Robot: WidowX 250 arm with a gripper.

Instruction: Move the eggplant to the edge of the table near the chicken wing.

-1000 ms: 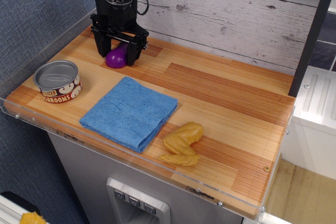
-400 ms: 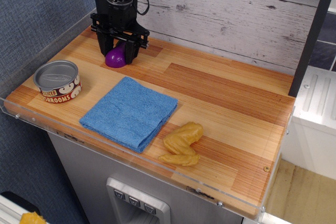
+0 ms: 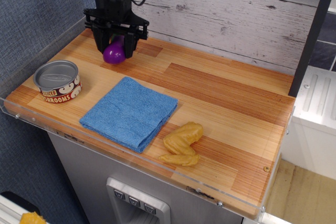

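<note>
**Eggplant in the claw at the far left, wing down at the near edge**

Overhead-side view: the gripper (image 3: 115, 46) hangs at the far left corner of the table (image 3: 226, 98), its two fingers clamped on the eggplant (image 3: 114, 52). The purple body shows between the fingers and seems to sit just clear of the wood, though a light touch cannot be ruled out. Its stem cap is hidden, so its long axis cannot be told.

The chicken wing (image 3: 182, 144) lies well apart from the claw, toward the near edge and to the right. Between them, on the straight diagonal, is the blue cloth (image 3: 130, 111); a mushroom can (image 3: 58, 81) stands at the left, off that line.

The coming move likely turns on this: carry the eggplant near and right, over the cloth, and set it on bare wood by the rim just beside the wing.
</note>
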